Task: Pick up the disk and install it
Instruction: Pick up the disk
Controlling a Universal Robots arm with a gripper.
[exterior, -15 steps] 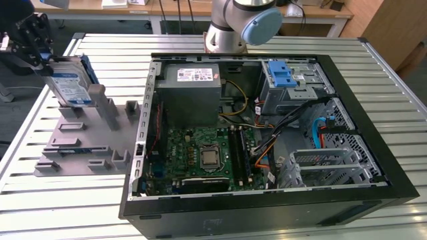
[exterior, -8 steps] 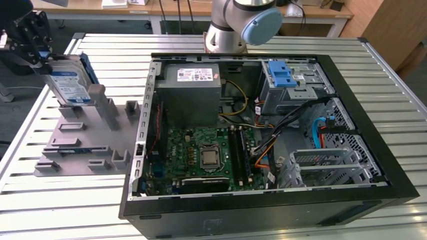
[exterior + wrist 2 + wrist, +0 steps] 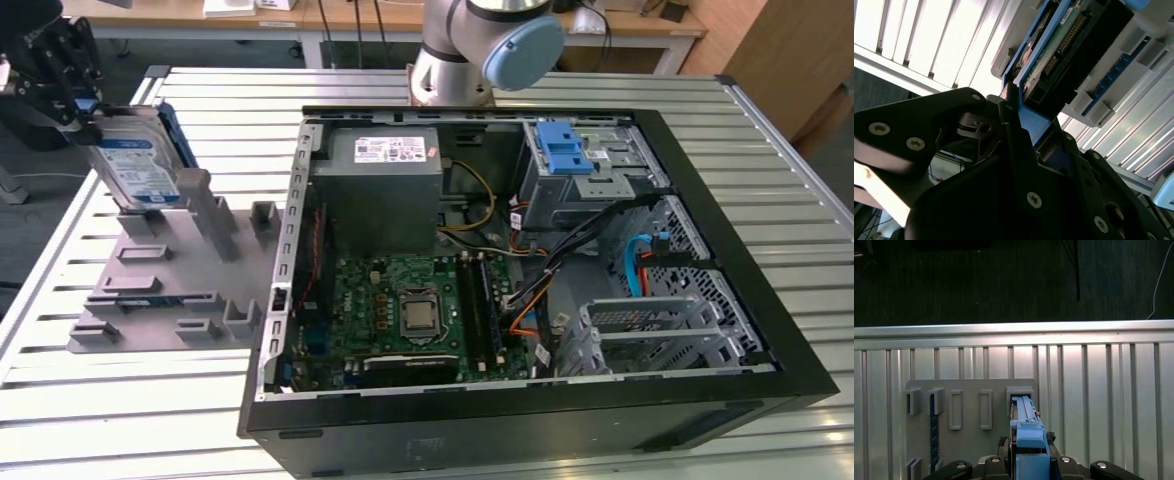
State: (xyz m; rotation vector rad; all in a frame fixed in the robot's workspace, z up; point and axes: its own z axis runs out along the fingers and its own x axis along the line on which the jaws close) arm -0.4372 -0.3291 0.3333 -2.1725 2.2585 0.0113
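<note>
The disk (image 3: 134,165), a silver drive with a white-and-blue label in a blue caddy, stands on edge at the exterior view's far left. My gripper (image 3: 80,100) is shut on its upper end. Its lower edge sits at the upright slots of the grey holder rack (image 3: 160,290); I cannot tell whether it still rests in a slot. In the second wrist view the fingers (image 3: 1009,125) clamp the blue caddy rim, with the disk's (image 3: 1064,45) circuit-board side showing. The first wrist view sees the disk (image 3: 1026,427) edge-on above a rack (image 3: 969,390) slot.
The open computer case (image 3: 287,250) lies to the exterior view's right of the rack. It holds a grey power supply (image 3: 380,190), a blue latch bracket (image 3: 567,150) on the metal bay, a motherboard (image 3: 414,310) and a drive cage (image 3: 654,330). The arm's base (image 3: 474,50) stands behind the case.
</note>
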